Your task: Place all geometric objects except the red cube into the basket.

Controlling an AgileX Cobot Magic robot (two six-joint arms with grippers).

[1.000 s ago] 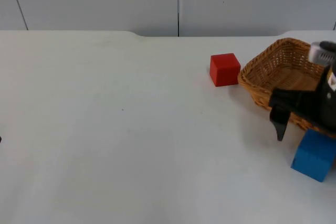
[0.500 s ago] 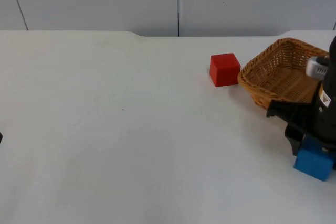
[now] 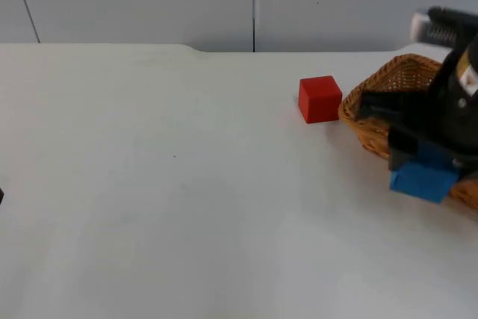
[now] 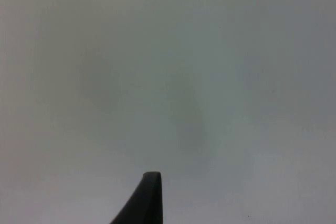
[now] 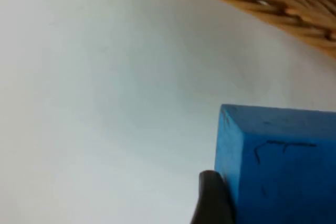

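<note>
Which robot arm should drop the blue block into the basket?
The right one. Its hand already holds the blue block lifted at the basket rim. The left arm waits over bare table.

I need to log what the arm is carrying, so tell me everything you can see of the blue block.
The blue block is a plain, matte, solid-coloured cube with sharp edges and faint dark scuff marks on one face. The right gripper is shut on it and holds it off the table, slightly tilted, at the near rim of the wicker basket, not yet inside. A black fingertip presses against its side.
</note>
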